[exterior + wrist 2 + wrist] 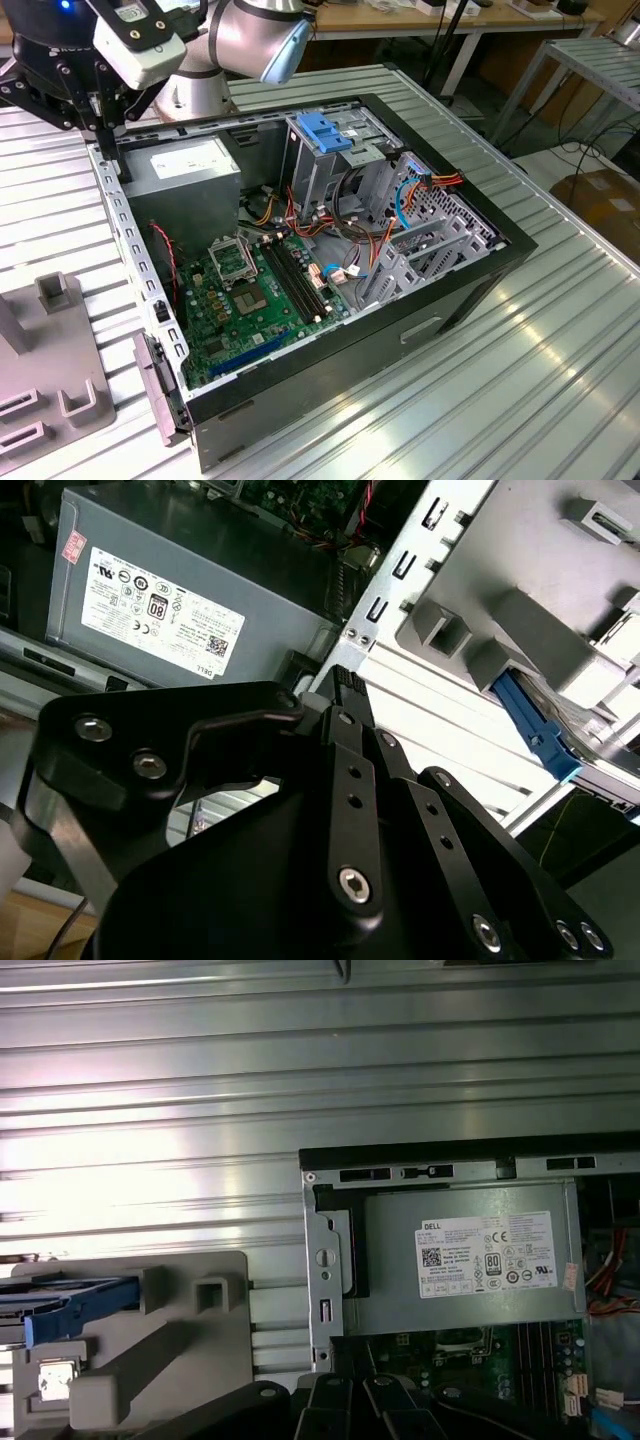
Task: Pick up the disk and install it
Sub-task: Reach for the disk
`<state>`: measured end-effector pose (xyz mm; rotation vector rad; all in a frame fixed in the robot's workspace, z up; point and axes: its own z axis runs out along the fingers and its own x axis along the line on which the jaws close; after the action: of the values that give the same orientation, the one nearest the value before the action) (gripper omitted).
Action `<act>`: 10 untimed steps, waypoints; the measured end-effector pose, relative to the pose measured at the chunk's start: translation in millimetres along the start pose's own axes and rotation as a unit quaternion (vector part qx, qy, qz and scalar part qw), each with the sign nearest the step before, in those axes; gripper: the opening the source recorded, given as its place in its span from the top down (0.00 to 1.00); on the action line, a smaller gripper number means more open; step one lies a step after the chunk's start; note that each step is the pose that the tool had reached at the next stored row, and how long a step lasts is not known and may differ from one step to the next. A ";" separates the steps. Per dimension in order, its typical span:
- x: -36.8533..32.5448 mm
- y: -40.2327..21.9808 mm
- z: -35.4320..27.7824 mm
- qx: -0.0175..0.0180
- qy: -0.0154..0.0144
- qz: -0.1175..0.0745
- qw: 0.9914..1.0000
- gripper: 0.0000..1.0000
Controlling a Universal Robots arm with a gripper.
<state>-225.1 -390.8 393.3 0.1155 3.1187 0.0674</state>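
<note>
The disk [60,1305], framed by its blue bracket, sits slotted in a grey fixture [190,1360] on the tabletop [300,1080], just beside the open computer case [320,1260] and outside it. The gripper [340,680] hangs over the case's corner by the power supply [470,1260]. Its fingers [350,725] are drawn together, holding nothing.

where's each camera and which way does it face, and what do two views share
Exterior view: off the arm, angled down into the open computer case; the arm shows beyond it.
Second wrist view: on the arm, looking past the end effector at the power supply and the disk.
First wrist view: on the arm, facing down on the table; the end effector shows too.
Both wrist views share the power supply and the disk in its grey fixture.
</note>
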 end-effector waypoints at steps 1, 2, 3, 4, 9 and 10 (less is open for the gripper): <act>1.0 -0.1 0.0 0.000 0.000 0.000 1.000 0.89; 4.8 -0.3 -0.1 0.000 0.000 0.000 1.000 0.89; 6.1 -0.4 -0.2 0.000 0.000 0.000 1.000 0.89; 7.2 -0.5 -0.1 0.000 0.000 0.000 1.000 0.89; 12.8 -0.8 -0.3 0.000 0.000 0.000 1.000 0.89; 15.1 -1.0 -0.3 0.000 0.000 0.000 1.000 0.89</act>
<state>-240.3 -390.6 393.3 0.1156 3.1191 0.0673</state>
